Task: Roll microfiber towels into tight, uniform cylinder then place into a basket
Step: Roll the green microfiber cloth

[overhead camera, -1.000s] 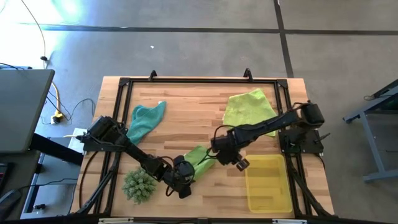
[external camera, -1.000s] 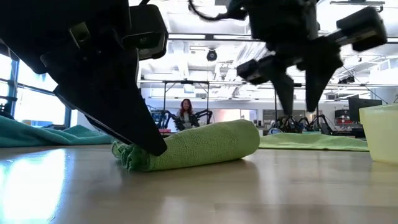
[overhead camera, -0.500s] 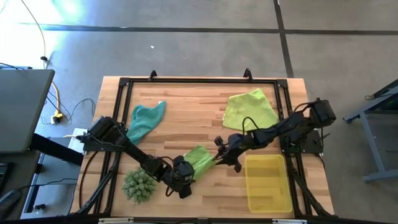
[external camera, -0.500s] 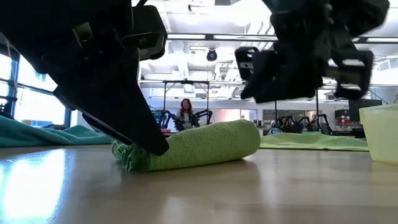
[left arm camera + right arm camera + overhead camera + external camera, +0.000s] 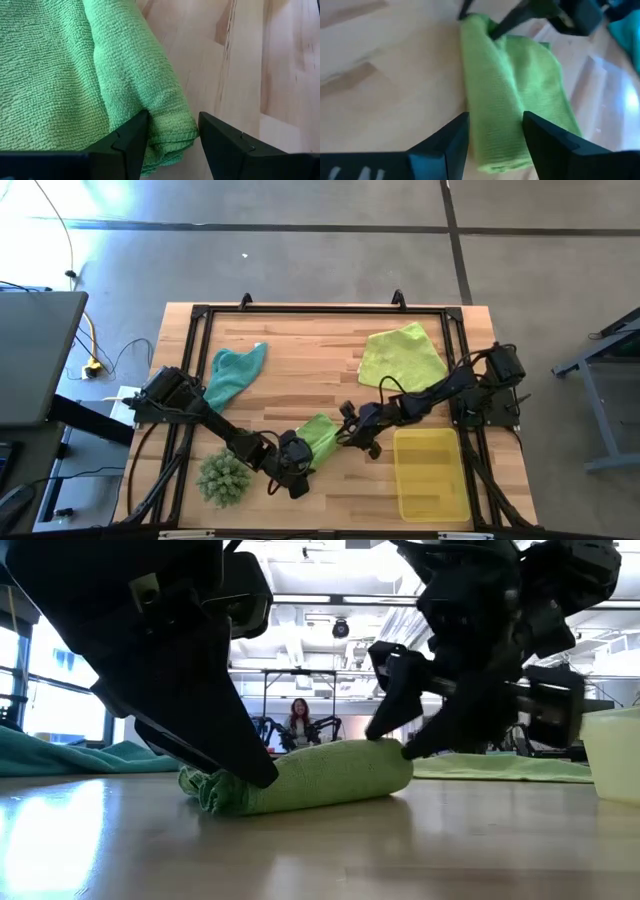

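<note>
Now both fingers [image 5: 170, 131] [image 5: 495, 135] parted, straddling opposite ends of green towel roll [image 5: 318, 435].

At 9 o'clock, the laptop [image 5: 35, 355] is cut off; the left arm [image 5: 150, 650] hides the bright green towel's [image 5: 320, 775] near end.

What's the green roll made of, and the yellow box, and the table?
The green roll looks like soft, fuzzy cloth, probably microfiber: tiny loops cover it and it creases where it bends. The yellow box seems to be thin, glossy plastic, since the table shows faintly through it. The table looks like smooth wood: pale planks with grain lines and a light sheen.
</note>
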Robot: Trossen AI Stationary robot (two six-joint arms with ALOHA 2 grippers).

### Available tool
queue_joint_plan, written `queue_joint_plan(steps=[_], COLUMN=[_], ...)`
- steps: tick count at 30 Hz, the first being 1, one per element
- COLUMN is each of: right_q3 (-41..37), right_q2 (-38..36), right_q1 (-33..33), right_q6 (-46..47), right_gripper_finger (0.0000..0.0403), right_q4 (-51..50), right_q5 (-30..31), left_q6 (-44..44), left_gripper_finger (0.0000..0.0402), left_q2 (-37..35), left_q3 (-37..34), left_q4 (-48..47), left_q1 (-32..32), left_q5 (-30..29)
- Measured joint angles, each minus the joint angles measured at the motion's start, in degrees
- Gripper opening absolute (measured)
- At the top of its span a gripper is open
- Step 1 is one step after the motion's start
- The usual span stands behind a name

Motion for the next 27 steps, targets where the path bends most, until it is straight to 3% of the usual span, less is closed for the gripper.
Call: queue_joint_plan(steps=[17, 27], right_q3=[0.17, 0.17], right_q2=[6.39, 6.51], right_q1=[-0.53, -0.53], right_q6=[3.61, 9.6], right_gripper_finger=[0.0163, 0.0044], right_q4=[0.6, -0.7], right_q5=[-0.41, 0.18], left_q6=[0.0, 0.73], left_gripper_finger=[0.0168, 0.0168], left_q2=[-0.56, -4.1], left_q3=[0.0, -0.17], left_q4=[0.22, -2.92], left_q1=[-0.04, -0.03], left_q5=[0.58, 1.42])
